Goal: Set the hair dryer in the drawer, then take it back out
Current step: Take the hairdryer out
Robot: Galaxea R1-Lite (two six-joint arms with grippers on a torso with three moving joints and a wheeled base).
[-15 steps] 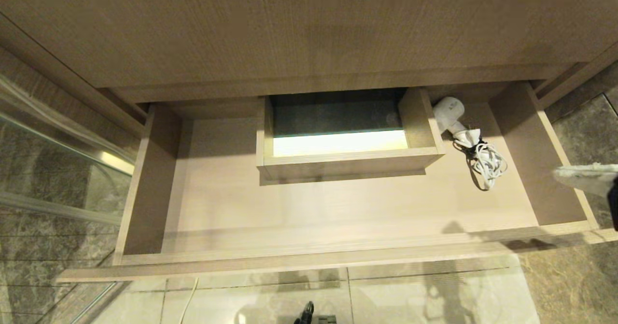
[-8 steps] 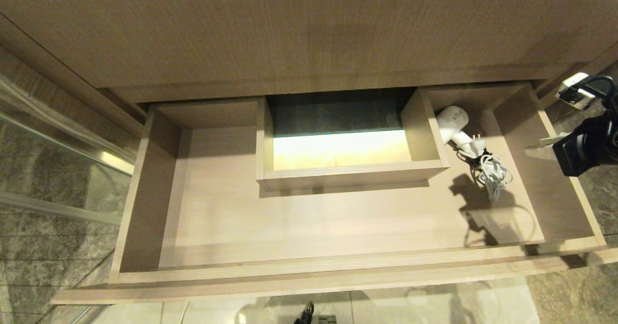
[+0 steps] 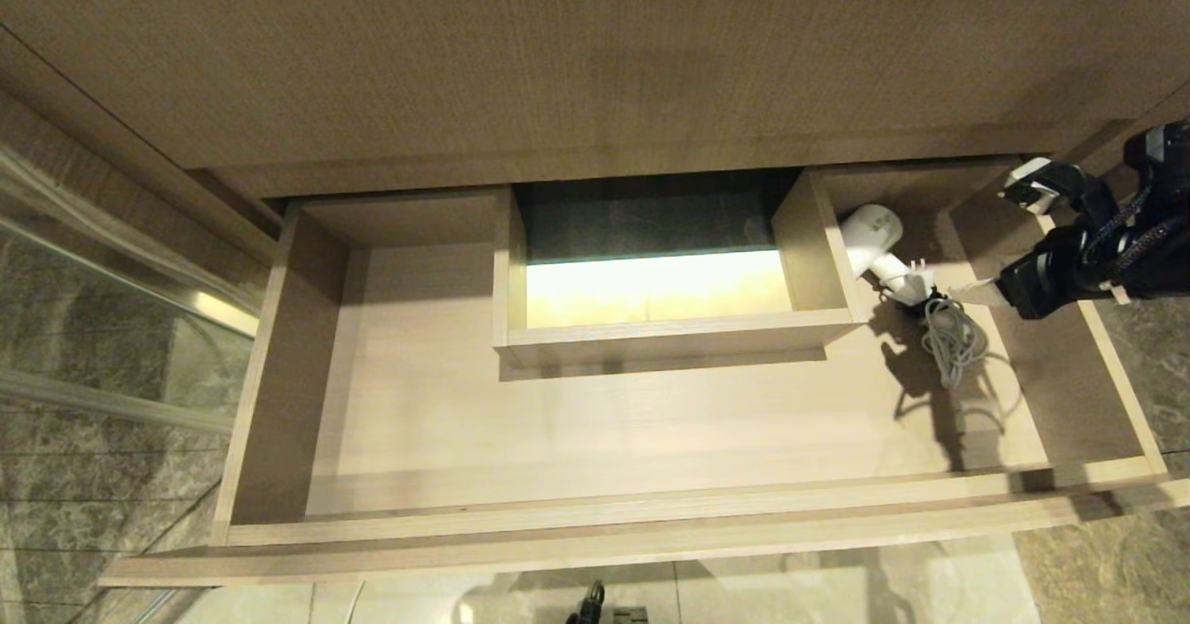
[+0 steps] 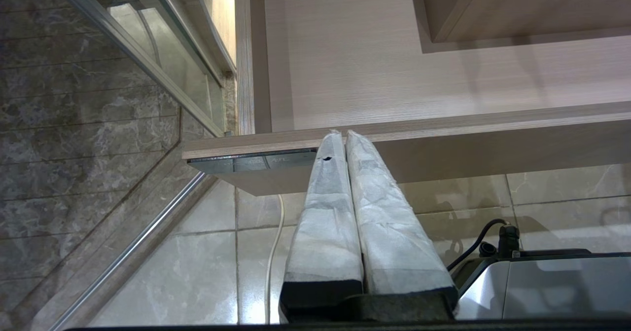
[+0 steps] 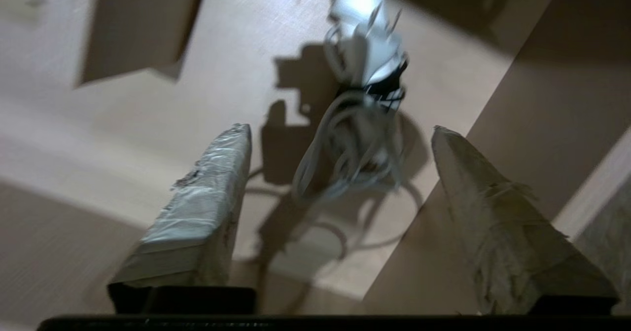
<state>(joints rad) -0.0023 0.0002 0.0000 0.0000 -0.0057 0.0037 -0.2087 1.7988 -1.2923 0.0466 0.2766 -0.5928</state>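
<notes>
Nearest the drawer's [image 3: 595, 522] front panel, down by the floor tiles, the left claw [image 4: 345, 138] hangs parked with its two wrapped fingers pressed together and nothing between them. Past that front panel the drawer floor lies wide and bare up to the central cut-out box [image 3: 669, 322]. To the right of that box, against its side wall, lies the hair dryer [image 3: 874, 233]: the round white barrel points toward the drawer's back corner, the handle runs forward from it, and the bundled cord [image 3: 950, 340] sprawls in loose loops on the drawer floor at the handle's end. The right claw [image 5: 340, 173] hovers over the drawer's right wall, above the cord and handle, its padded fingers spread wide and empty.

The dryer looks like a light, hard plastic shell, smooth and likely slippery on the rounded barrel. The handle is the narrower, straighter part and seems the sound place to close on, just above where the cord leaves it. The cord is soft and floppy; gripped alone it would probably let the body swing or snag on the box wall.
</notes>
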